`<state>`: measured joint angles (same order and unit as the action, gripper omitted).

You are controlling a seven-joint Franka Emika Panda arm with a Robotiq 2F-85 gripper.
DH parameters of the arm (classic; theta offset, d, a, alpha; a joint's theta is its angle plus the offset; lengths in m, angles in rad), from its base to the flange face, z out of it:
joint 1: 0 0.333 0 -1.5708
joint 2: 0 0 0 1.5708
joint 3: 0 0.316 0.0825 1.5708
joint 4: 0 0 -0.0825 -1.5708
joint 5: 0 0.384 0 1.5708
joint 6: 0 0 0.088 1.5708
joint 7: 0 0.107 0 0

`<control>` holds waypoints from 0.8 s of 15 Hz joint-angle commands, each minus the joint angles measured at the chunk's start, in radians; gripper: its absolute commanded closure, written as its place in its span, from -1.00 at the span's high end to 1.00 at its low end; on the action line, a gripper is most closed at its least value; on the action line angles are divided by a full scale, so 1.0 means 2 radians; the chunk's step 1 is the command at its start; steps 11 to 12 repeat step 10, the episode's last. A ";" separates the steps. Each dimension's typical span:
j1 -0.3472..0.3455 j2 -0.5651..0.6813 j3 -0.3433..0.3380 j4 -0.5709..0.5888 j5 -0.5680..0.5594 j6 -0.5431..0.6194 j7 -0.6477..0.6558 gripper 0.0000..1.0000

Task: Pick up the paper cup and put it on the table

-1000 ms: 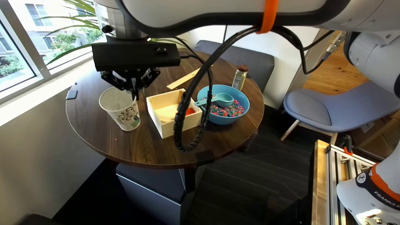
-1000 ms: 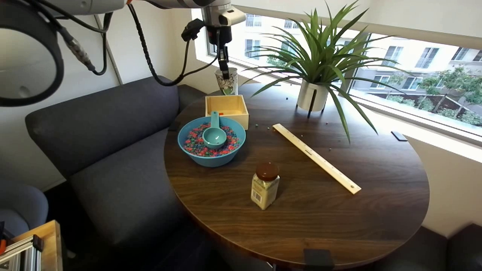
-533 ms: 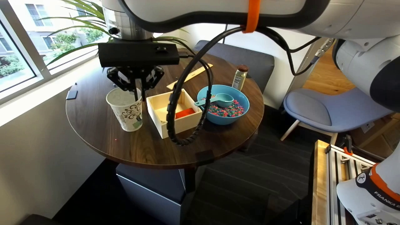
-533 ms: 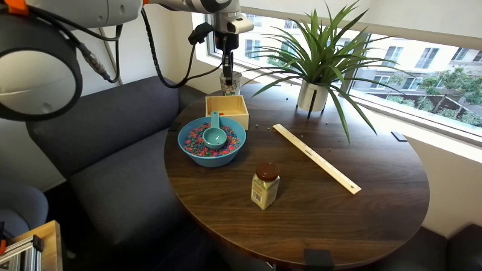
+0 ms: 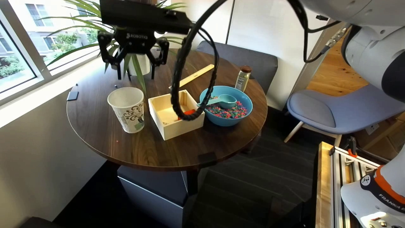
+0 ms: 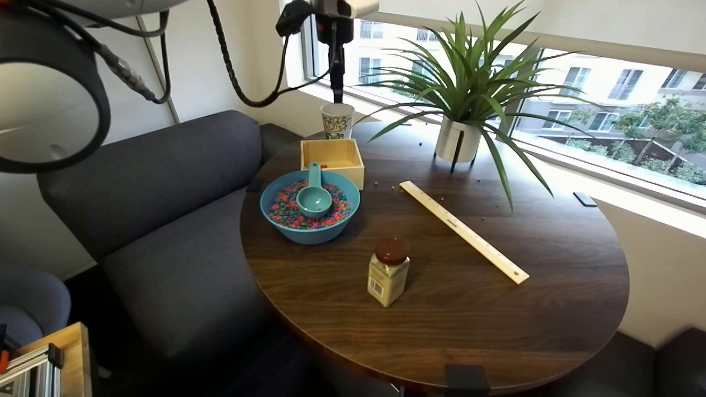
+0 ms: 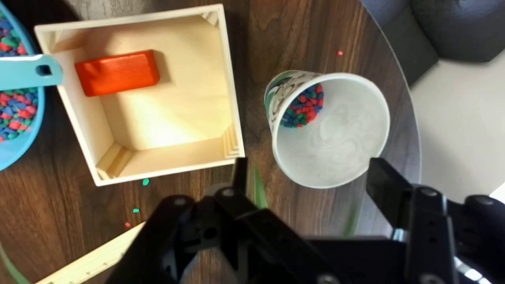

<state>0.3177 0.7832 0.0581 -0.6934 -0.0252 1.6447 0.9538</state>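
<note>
The paper cup (image 5: 128,109), cream-white with a brown swirl print, stands upright on the round dark table (image 5: 95,133), beside a pale wooden box. In an exterior view the cup (image 6: 337,118) shows behind that box. Seen from above in the wrist view, the cup (image 7: 335,134) holds some coloured bits at its bottom. My gripper (image 5: 136,74) is raised above and behind the cup, apart from it. Its fingers (image 7: 388,185) are spread wide with nothing between them.
The pale wooden box (image 7: 165,114) holds a red block (image 7: 118,73). A blue bowl (image 6: 310,234) contains coloured bits and a teal scoop (image 6: 314,201). A ruler (image 6: 463,231), a brown-capped jar (image 6: 389,273) and a potted plant (image 6: 459,138) stand or lie on the table.
My gripper was shut on the cup's rim a second ago. Its fingers have since spread apart, and it has risen off the cup, which shifted slightly and now stands still.
</note>
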 commanded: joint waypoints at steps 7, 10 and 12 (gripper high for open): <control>-0.022 -0.144 0.015 -0.127 -0.004 -0.091 -0.180 1.00; -0.020 -0.118 0.010 -0.081 0.000 -0.107 -0.165 1.00; -0.020 -0.118 0.010 -0.081 0.000 -0.107 -0.165 1.00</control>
